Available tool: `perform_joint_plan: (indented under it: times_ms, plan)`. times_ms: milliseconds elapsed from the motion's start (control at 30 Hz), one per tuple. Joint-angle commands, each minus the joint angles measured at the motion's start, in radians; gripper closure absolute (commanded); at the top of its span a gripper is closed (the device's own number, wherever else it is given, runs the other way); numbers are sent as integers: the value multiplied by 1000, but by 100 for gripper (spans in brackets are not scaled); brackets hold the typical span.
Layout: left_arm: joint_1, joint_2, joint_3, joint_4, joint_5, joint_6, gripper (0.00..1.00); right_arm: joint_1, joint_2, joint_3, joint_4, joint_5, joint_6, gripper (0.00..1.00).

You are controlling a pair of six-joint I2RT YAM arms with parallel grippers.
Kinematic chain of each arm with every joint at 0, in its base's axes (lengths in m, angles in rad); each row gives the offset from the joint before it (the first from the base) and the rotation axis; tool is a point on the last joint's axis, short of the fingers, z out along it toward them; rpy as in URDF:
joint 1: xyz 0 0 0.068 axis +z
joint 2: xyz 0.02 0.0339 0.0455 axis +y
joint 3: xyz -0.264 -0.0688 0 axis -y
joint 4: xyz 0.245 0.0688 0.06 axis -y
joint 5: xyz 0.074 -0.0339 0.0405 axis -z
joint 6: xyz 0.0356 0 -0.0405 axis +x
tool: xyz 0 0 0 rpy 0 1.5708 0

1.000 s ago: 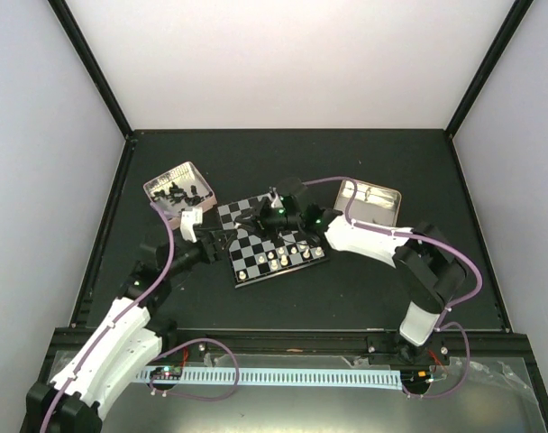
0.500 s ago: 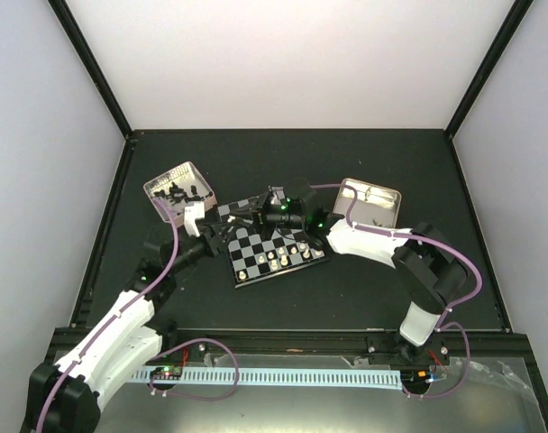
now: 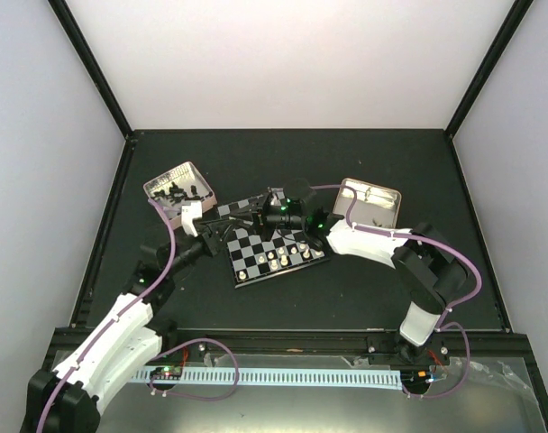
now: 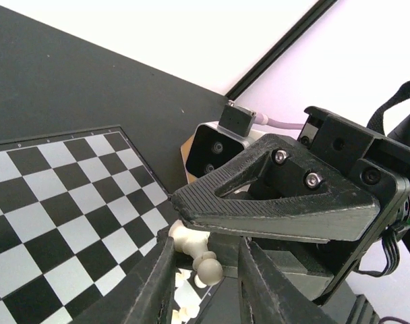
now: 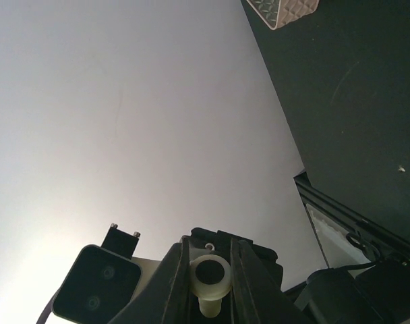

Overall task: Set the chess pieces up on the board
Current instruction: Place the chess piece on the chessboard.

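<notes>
The board (image 3: 276, 245), black and silvery checks, lies mid-table with a row of cream chess pieces (image 3: 272, 260) along its near side. Over its left rim the two grippers meet. My right gripper (image 5: 210, 251) is shut on a cream pawn (image 5: 210, 277), whose hollow base faces that camera. In the left wrist view the same pawn (image 4: 191, 244) sticks out from under the right arm's ribbed finger (image 4: 272, 202). Its round head hangs between the fingers of my left gripper (image 4: 206, 252). That gripper stands narrowly open, with a gap beside the head. From above, the left gripper (image 3: 227, 233) faces the right gripper (image 3: 247, 219).
A tan square box (image 3: 178, 188) holding several black pieces stands behind the left gripper. A pinkish tray (image 3: 371, 200) sits right of the board, beside the right arm. The right arm's white wrist camera (image 4: 215, 150) looms close in the left wrist view.
The right gripper swung left and down with its pawn. The left gripper rose toward it and its jaws narrowed around the pawn's head.
</notes>
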Motion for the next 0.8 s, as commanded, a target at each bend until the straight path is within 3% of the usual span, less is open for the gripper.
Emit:
perform_joint_plan:
  times_ms: [0,267,400,533,633,767]
  plan:
    - [-8,-13,4,13,-14,26,77,-2,-21,4,0,-10,-14,91]
    - [-9,-7,20,-23,-37,42,98,-2,-29,5,-20,-8,-48,89]
    - [-9,5,83,-165,-63,73,99,-10,-46,17,-101,14,-167,70]
    - [-8,37,171,-415,-69,125,98,-44,-107,-11,-263,93,-333,51]
    - [-10,94,232,-579,-63,167,98,-80,-179,-57,-365,189,-438,45]
    - [-24,238,334,-750,-32,222,98,-139,-277,-117,-473,271,-580,44]
